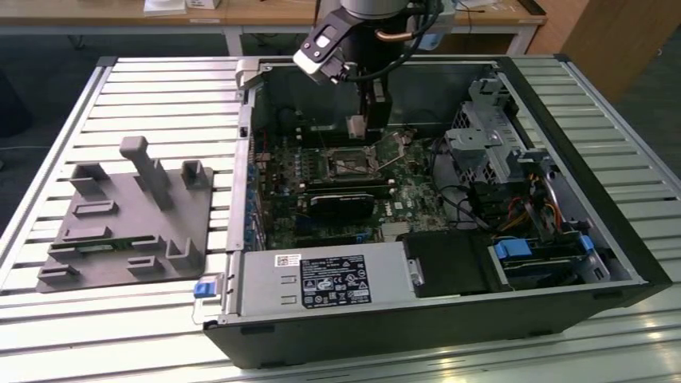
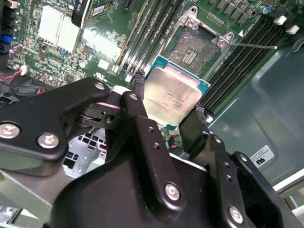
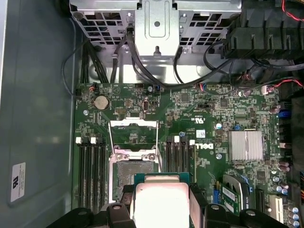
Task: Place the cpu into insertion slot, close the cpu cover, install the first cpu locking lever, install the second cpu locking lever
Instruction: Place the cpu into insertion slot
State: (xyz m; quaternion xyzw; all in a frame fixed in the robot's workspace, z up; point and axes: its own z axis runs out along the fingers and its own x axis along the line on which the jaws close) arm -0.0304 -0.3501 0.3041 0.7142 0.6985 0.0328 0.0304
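My gripper (image 2: 169, 105) is shut on the cpu (image 2: 171, 95), a flat square chip with a dull metal top, with one black finger (image 2: 138, 85) on each of two opposite edges. The chip hangs level above the green board, just beside the insertion slot (image 2: 194, 47), whose dark centre lies bare. In the first wrist view the cpu (image 3: 161, 199) is next to the insertion slot (image 3: 131, 173), and the cpu cover (image 3: 133, 124) stands swung open behind it. In the exterior view the gripper (image 1: 359, 128) hangs inside the case above the insertion slot (image 1: 346, 163).
The open black computer case (image 1: 596, 239) lies on a slatted metal table (image 1: 159, 104). Memory slots (image 3: 92, 171) flank the socket, and a black card (image 1: 343, 203) and a drive cage (image 1: 484, 152) stand nearby. A grey fixture (image 1: 123, 215) sits at the exterior view's left.
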